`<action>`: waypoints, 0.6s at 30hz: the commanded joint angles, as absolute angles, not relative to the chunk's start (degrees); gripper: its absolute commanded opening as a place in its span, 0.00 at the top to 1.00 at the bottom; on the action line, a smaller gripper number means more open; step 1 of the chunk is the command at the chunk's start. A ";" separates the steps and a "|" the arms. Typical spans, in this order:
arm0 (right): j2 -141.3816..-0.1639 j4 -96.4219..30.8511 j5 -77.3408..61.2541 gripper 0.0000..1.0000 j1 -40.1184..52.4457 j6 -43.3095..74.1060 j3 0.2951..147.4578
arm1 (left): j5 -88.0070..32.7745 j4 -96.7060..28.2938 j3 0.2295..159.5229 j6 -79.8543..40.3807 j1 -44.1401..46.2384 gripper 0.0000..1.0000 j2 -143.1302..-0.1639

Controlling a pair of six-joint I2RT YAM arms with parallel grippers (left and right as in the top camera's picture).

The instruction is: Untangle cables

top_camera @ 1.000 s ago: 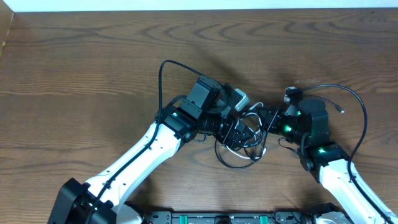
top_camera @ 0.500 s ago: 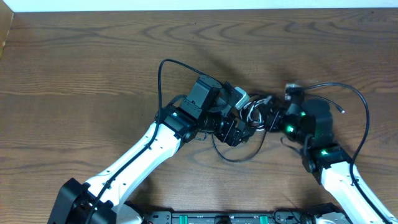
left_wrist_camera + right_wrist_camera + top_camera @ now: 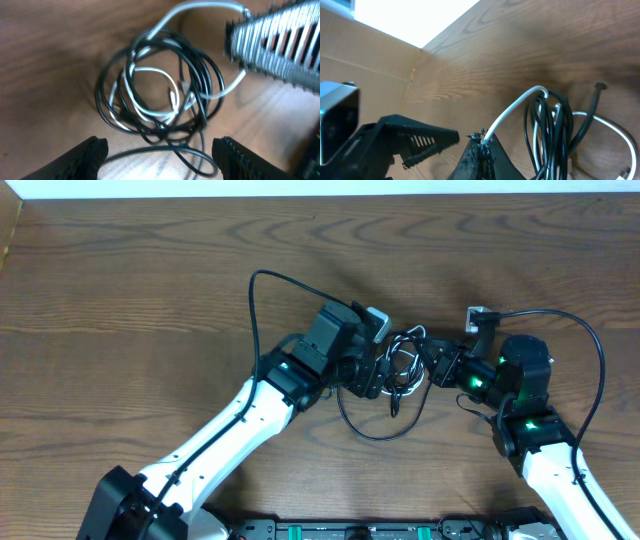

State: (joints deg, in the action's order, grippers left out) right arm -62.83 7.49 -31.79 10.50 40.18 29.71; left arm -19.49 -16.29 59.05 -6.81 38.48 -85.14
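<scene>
Cables [image 3: 400, 365]: one loose tangle of thin round cords above the desk [image 3: 150, 280], hanging between the two hands. Mostly glossy black, with one white cable [image 3: 506, 114] threaded through. The coils overlap in rough circles and cross many times. One black loop sags out of the bundle toward the robot base and hangs above the wood. Plug ends are too small and blurred to tell apart.

Left hand [image 3: 160, 147]: jaws spread wide, nothing between them. It hovers just beside the tangle with the bundle framed between its two dark fingertips. The pads look ribbed and matte black.

Right hand [image 3: 481, 145]: jaws pinched together on the white cable. The cord leaves the pinch point, arcs up and over, then drops into the black coils. In the left wrist view one of its fingers [image 3: 280, 45] shows as a blurred comb-like ribbed bar at the upper right, with the white cord running up to it. Can't tell whether any black strand is caught in the pinch too.

Desk: dark brown wood grain, smooth, with faint glare.

A thicker black arm cable arcs over each wrist in the overhead view, separate from the tangle.
</scene>
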 commanded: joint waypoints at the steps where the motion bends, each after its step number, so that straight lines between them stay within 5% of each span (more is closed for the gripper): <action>1: -62.59 6.66 -30.41 0.99 10.04 41.87 30.37 | -12.32 -13.63 59.18 -8.47 41.54 0.27 -87.31; 18: -62.61 4.14 -28.34 0.99 10.04 42.19 30.37 | -12.38 -6.96 59.18 -18.65 44.07 0.28 -95.81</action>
State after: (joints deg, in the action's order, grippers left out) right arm -62.83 4.25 -28.88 10.50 41.69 29.71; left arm -13.15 -7.31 59.05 -17.02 43.88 -95.81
